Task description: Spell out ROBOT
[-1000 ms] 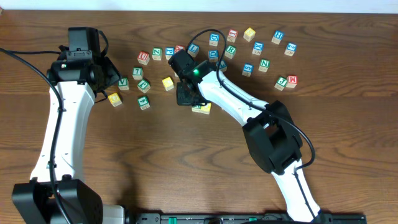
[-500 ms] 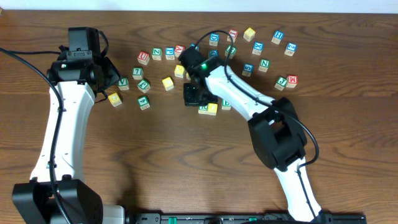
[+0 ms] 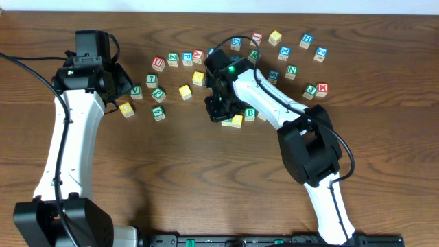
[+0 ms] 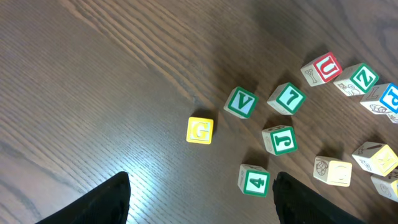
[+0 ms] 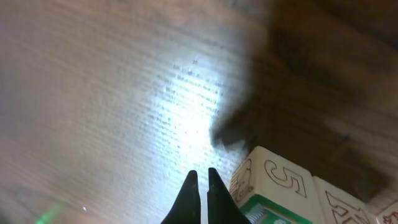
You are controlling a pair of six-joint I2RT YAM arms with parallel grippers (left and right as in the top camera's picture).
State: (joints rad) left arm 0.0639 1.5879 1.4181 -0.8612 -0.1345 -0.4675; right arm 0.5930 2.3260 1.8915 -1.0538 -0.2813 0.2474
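— So, what sits at the left?
— The left hand (image 4: pixel 202 202) hangs open over the desk (image 4: pixel 93 74), gripping nothing. Ahead of it lie a yellow G cube (image 4: pixel 199 130), then a green V cube (image 4: pixel 241 102), a green 4 cube (image 4: pixel 254 181) and a green J cube (image 4: pixel 279 139), each apart from the others.
— And mid-desk?
— The right hand (image 5: pixel 200 186) is low over the wood, its fingers pressed shut and empty. A cube with an outlined 5 (image 5: pixel 273 180) stands just beside the tips.
— Where is the word?
— A green-edged cube (image 3: pixel 226 122) is half hidden under that hand, its letter unreadable. A yellow cube (image 3: pixel 237 121) is just to its right, then the green B cube (image 3: pixel 250 113). Farther right, the blue-lettered cubes (image 3: pixel 285 51) are too small to read.
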